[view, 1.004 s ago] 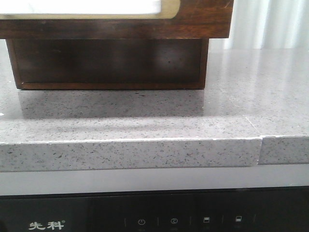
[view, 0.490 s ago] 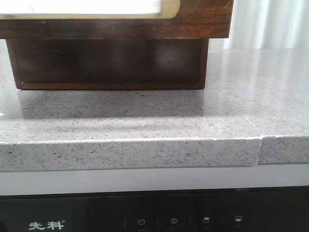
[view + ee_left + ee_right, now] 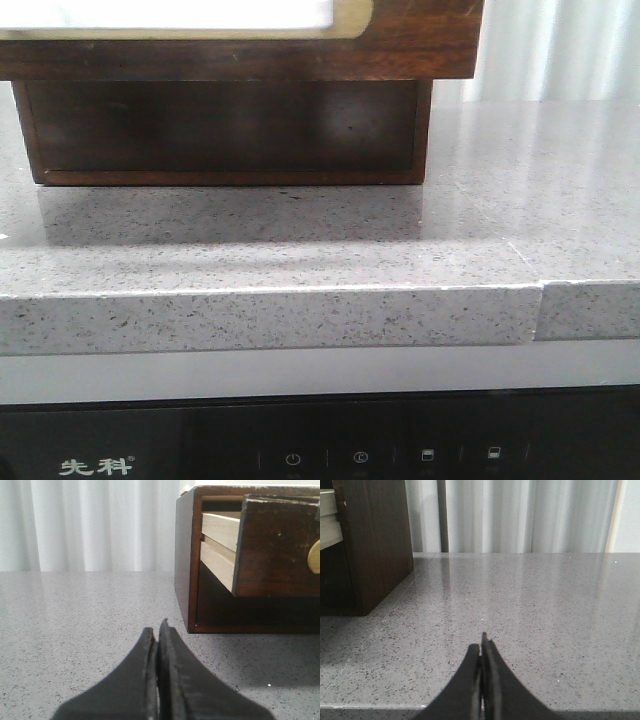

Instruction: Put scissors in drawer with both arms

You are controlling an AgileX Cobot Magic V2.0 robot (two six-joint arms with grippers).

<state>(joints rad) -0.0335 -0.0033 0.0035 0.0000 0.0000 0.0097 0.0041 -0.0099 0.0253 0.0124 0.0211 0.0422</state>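
The scissors are out of view in every frame. The drawer [image 3: 410, 40], dark brown with a white tan-rimmed panel, sticks out of its wooden cabinet [image 3: 220, 130] at the top of the front view. In the left wrist view the drawer [image 3: 275, 545] stands pulled out, its pale side boards showing. My left gripper [image 3: 156, 630] is shut and empty, low over the counter in front of the cabinet's left corner. My right gripper [image 3: 481, 647] is also shut and empty, near the counter's front edge, right of the cabinet [image 3: 375, 540]. Neither gripper shows in the front view.
The grey speckled stone counter [image 3: 300, 250] has a seam at its front right edge [image 3: 540, 300]. A black appliance panel [image 3: 300, 450] with white symbols sits below it. White curtains [image 3: 530, 515] hang behind the counter.
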